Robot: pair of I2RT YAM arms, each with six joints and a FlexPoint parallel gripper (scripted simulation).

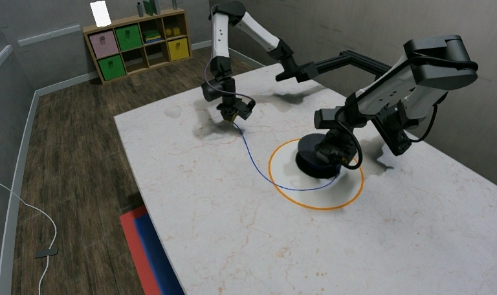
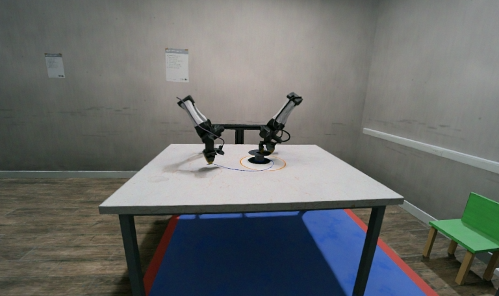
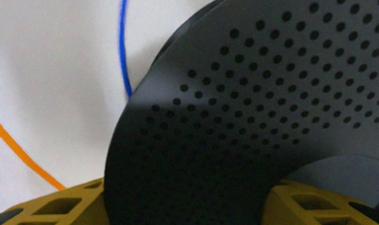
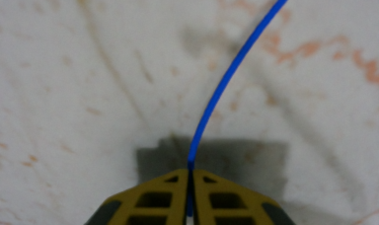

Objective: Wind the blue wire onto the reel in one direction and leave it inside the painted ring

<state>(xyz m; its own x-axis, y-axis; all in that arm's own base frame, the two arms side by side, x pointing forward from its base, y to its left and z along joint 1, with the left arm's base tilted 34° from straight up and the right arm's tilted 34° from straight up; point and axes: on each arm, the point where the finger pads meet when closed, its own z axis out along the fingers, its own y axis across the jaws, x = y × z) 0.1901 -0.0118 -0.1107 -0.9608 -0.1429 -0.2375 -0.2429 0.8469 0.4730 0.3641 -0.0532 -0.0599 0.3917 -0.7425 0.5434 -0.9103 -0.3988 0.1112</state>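
Observation:
The dark reel [image 1: 309, 144] [image 2: 258, 160] [image 3: 237, 87] stands on its lower flange inside the orange ring [image 1: 322, 209] [image 3: 30, 162]. My left gripper [image 1: 338, 158] [image 3: 187, 183] is shut on the reel's perforated upper flange, one finger outside the rim and one in the central hole. It hides part of the flange. The blue wire [image 1: 300, 190] [image 3: 122, 42] [image 4: 213, 97] leaves the reel, curves across the ring and runs to my right gripper [image 1: 231, 121] [image 2: 210, 163] [image 4: 189, 178]. That gripper is shut on the wire just above the table, well outside the ring.
The white table [image 1: 219, 218] [image 2: 250, 189] carries both arms, joined by a black beam [image 2: 240, 126] along the back. The left arm's forearm leans over the ring. The table's edge lies beyond the right gripper. No other loose object shows near the reel.

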